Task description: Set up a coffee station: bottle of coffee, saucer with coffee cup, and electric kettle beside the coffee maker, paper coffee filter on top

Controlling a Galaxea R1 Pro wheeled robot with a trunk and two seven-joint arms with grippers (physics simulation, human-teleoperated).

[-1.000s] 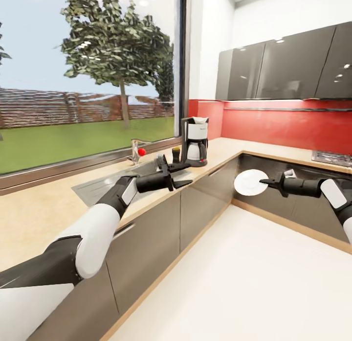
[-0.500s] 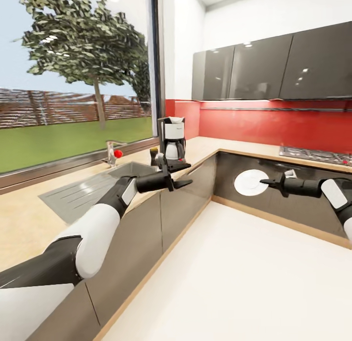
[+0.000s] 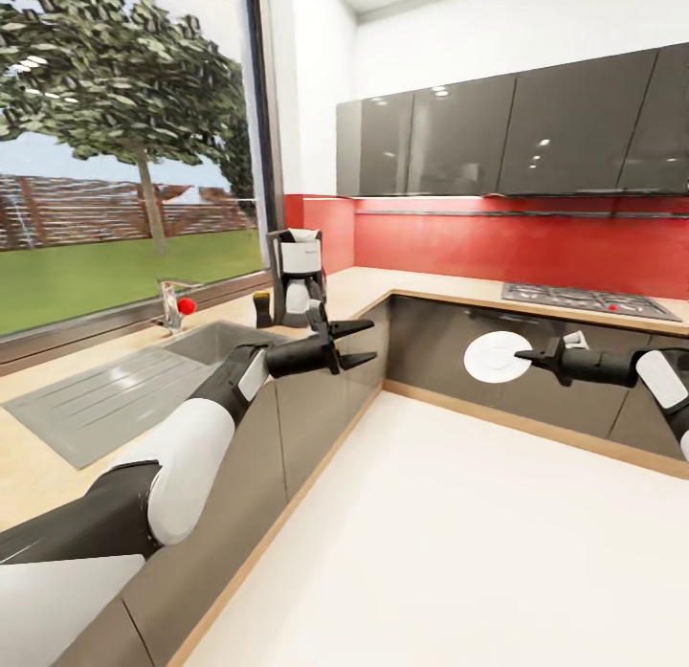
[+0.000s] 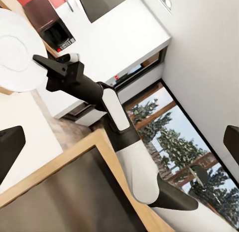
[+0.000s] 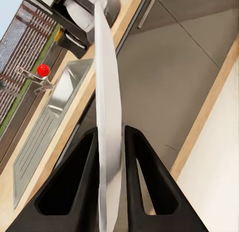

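**Saucer held in right gripper, coffee maker on countertop**

Saucer [image 3: 496, 356] is sitting at right centre of the head view, gripped on edge by the right gripper [image 3: 524, 357], face turned toward the camera, in front of the dark cabinet fronts [image 3: 450, 346]. In the right wrist view, the two fingers [image 5: 79, 182] are clamping the saucer rim [image 5: 108, 117] from both sides.

Left gripper [image 3: 359, 343] is hanging at frame centre with its jaws spread and nothing between them. In the left wrist view, its fingertips [image 4: 10, 147] are standing wide apart at opposite frame edges.

Coffee maker [image 3: 297, 277] is standing on the countertop [image 3: 359, 286] at upper centre-left, by the window corner. The coffee bottle [image 3: 262, 310] is standing just beside it, on its left in the frame. The sink [image 3: 115, 389] is lying at left, with a tap carrying a red knob [image 3: 186, 306] behind it. A hob [image 3: 584, 300] is sitting at the right under the red backsplash.
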